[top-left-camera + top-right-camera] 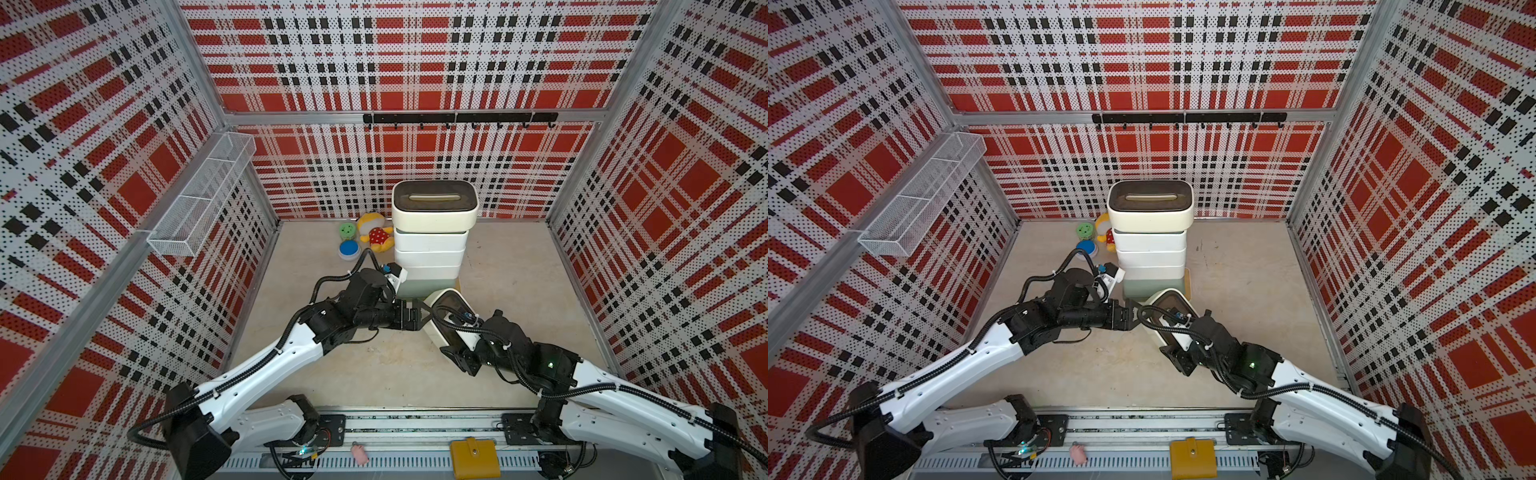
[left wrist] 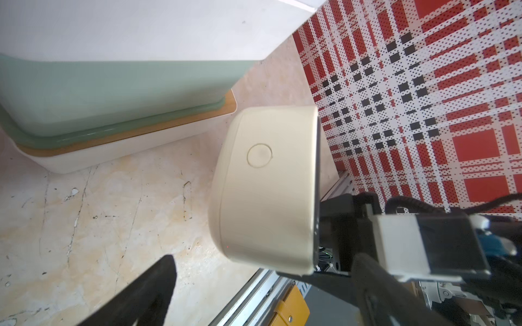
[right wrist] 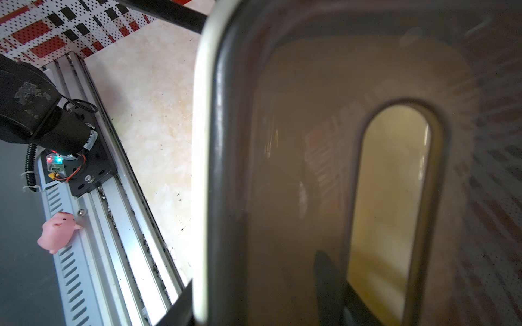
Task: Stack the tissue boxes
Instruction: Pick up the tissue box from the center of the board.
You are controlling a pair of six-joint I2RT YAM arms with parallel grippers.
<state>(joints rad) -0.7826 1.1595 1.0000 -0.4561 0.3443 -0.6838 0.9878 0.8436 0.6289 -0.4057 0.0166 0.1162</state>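
Six tissue boxes (image 1: 1150, 249) are standing stacked upright just beyond the left gripper (image 1: 422, 316)'s wide-open jaws: a white btm box (image 2: 113, 152) w/ bamboo lid, a pale-green box (image 2: 113, 93) on it, three white ones (image 1: 429, 255) above, and a cream top box (image 1: 434, 216) w/ dark-brown lid & oval slot facing up. The seventh box (image 2: 262, 192), cream w/ dark lid, is held tilted in the air right in front of those open jaws, near the stack. The right gripper (image 3: 255, 293)'s jaws are pinching its lid edge, one finger (image 3: 330, 288) reaching thru the oval slot (image 3: 392, 197), the other outside the rim.
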